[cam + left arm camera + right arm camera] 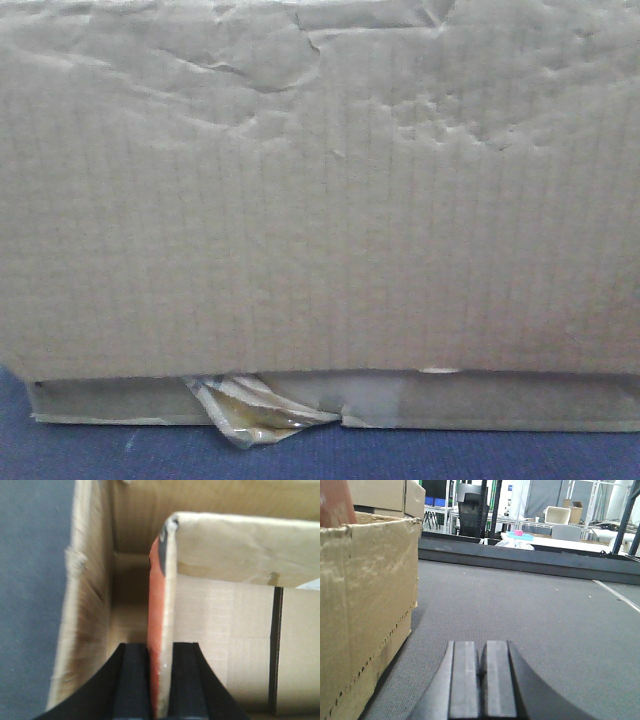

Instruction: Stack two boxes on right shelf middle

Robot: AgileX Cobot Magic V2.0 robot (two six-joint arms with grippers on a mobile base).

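Brown corrugated card fills the front view: the tall box (320,200), creased along its top, has its outer flap folded down over its own lower wall, whose yellowish tape (250,410) peels loose at the near edge. It rests on the dark counter (100,455). Which way the steel shelf lies cannot be told from these views.

The left pincer (160,680) is nearly closed, one black finger on each face of the upright side wall of a second open box, set inside the tall box. This wall is orange on its left face, and its long edge runs straight away from the wrist, so the grip lies across the thickness of the card.

The right pincer (481,675) has its fingers pressed together with nothing between them, low over the grey counter. The box wall stands just to its left, and open counter runs off to the right and far side.

As a judgement, the coming lift turns on that side relation. The left arm already has a hold, and the right pincer would have to open and swing left to reach the near wall.
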